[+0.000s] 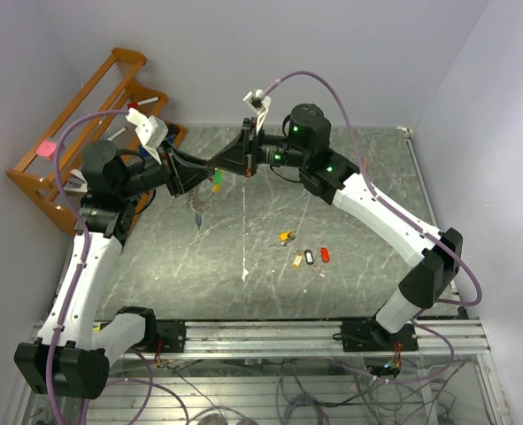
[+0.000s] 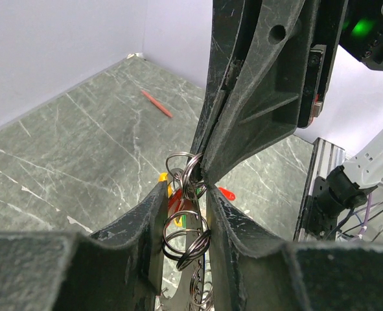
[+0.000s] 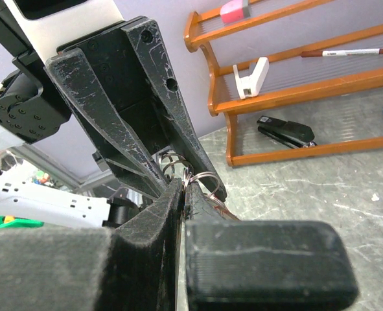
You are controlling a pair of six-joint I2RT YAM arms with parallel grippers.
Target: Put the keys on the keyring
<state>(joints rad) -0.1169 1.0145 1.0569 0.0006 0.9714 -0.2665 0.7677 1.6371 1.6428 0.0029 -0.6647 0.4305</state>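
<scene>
Left gripper (image 2: 186, 201) clamped the keyring (image 2: 185, 238); my right gripper (image 3: 182, 189), tip to tip, pinched its top coil (shut tight); loose keys (image 1: 307, 256) lay below, nearer my right.

My left arm (image 1: 78, 283) and right arm (image 1: 380, 212) wear white shells between black joints. A purple cable (image 1: 58, 164) loops along each. Small green lights (image 1: 289, 130) glow on my right wrist. My left end effector (image 2: 186, 194) and right end effector (image 3: 181, 188) are matte black and wedge-shaped, scuffed grey along the edges, with round holes (image 3: 172, 84) through the fingers.
</scene>
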